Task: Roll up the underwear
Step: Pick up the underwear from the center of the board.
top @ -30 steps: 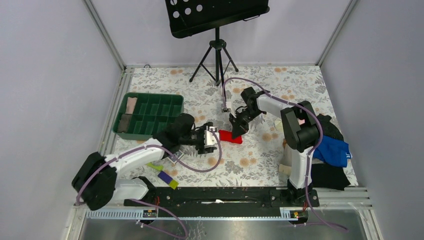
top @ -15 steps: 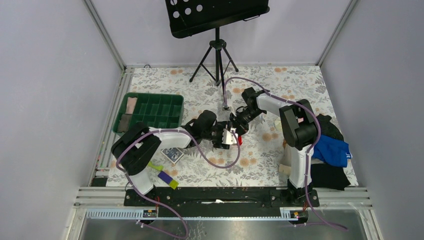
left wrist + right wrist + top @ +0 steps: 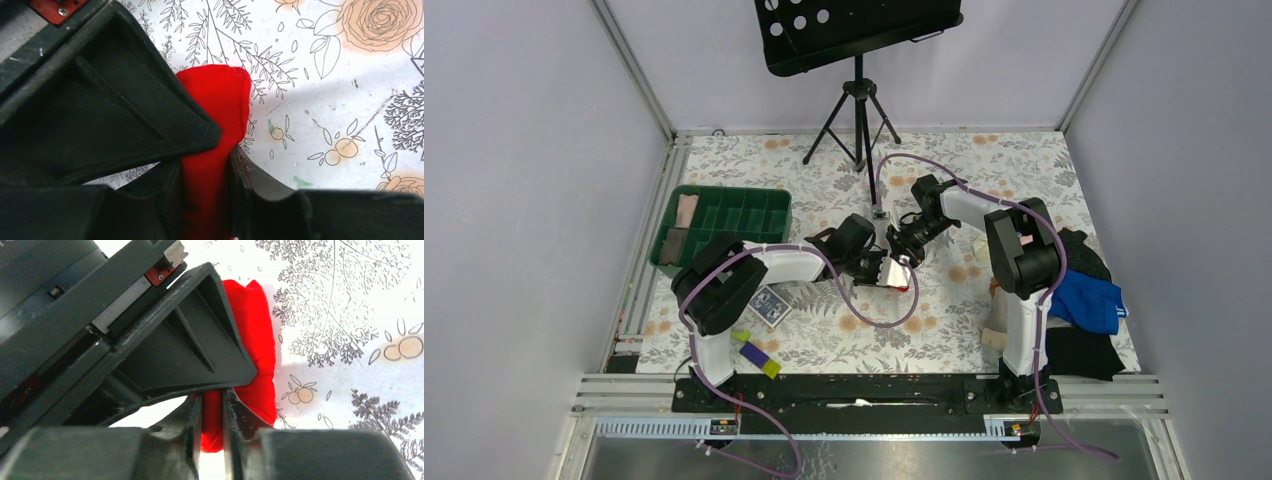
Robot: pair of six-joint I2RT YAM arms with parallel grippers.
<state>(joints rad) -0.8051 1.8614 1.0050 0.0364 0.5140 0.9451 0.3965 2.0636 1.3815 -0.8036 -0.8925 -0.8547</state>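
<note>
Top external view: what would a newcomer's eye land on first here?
Both end effectors meet in the middle, the left end effector and right end effector each pinching the bright red underwear. Next come the black music stand at the back and the green tray on the left.

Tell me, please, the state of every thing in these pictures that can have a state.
underwear, bunched into a thick fold, pinched by both tools.
left tool, shut on the underwear.
right tool, shut on the underwear.
green tray, upright, with folded pieces in two left compartments.
music stand, standing upright.
blue garment, crumpled at the right edge.
</note>
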